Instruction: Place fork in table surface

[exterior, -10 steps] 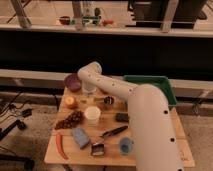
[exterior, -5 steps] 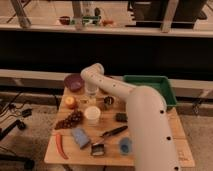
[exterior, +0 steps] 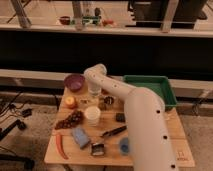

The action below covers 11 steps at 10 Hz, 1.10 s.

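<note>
The table surface [exterior: 172, 127] carries a green tray [exterior: 150, 86], a purple bowl [exterior: 74, 81] and a white cup [exterior: 92, 115], contents unclear. The gripper [exterior: 94, 90] hangs beside the bowl, grip indiscernible. The fork [exterior: 86, 102] seemingly lies crosswise just below

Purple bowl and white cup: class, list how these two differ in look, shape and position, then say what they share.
Colour: the purple bowl is dark, the white cup pale. Shape: the bowl is wider and shallower than the cup. Position: the bowl sits far left on the wooden table, beside the robot's hand; the cup stands nearer the middle. Both are upright, open side up.
</note>
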Motion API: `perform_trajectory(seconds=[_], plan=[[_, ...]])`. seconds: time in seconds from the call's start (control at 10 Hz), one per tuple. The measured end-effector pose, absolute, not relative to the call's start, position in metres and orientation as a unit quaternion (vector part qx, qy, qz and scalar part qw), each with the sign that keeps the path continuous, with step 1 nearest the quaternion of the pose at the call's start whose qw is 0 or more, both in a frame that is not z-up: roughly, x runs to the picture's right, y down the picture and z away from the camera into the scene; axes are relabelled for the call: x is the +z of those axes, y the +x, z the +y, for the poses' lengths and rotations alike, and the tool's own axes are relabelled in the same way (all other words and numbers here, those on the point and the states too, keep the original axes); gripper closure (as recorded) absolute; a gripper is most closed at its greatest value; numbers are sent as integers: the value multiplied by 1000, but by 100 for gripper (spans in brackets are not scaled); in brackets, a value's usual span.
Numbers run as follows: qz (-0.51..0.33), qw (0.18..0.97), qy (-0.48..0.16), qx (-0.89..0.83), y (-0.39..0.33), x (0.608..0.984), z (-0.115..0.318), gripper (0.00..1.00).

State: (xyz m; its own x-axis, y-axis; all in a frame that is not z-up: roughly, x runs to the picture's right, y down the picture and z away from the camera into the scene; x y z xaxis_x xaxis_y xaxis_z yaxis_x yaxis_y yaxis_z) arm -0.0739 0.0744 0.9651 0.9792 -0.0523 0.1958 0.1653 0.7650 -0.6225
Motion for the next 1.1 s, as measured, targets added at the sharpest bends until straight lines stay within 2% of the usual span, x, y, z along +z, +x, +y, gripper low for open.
perform_trajectory(seconds=[1.1], plan=[[-76, 934, -344, -65, -74, 959, 70, 20]])
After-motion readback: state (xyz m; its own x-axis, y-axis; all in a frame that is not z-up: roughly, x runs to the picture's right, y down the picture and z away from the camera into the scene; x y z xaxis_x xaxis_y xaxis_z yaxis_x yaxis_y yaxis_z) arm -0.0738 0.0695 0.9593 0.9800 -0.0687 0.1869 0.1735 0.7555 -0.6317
